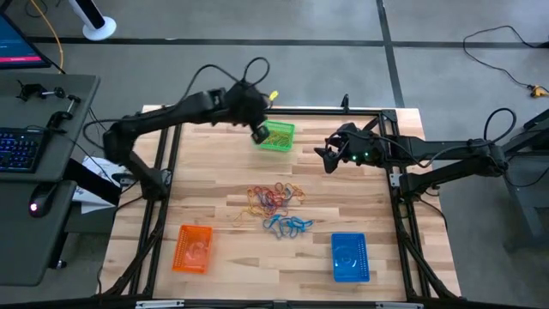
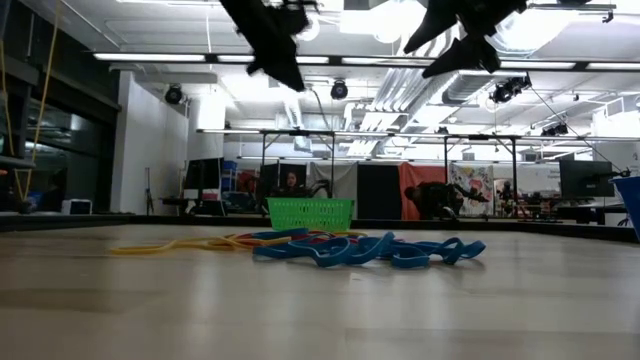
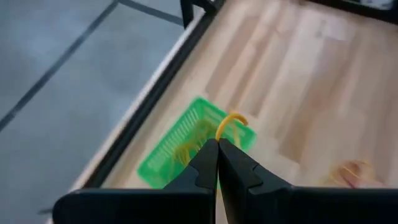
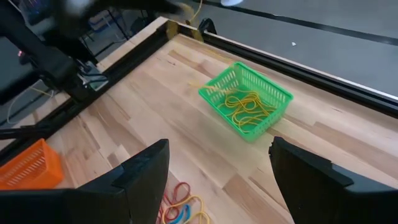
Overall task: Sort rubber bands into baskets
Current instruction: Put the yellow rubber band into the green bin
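While the yellow rubber band (image 3: 229, 122) loops limp out of the pinched tips of your left gripper (image 3: 217, 149), the green basket (image 3: 163, 163) sits right beneath it, already holding yellow bands. It looks light, floppy and springy, so your pinch on one strand suits it. Your right gripper (image 4: 217, 163) hovers nearby, fingers spread wide, holding nothing.
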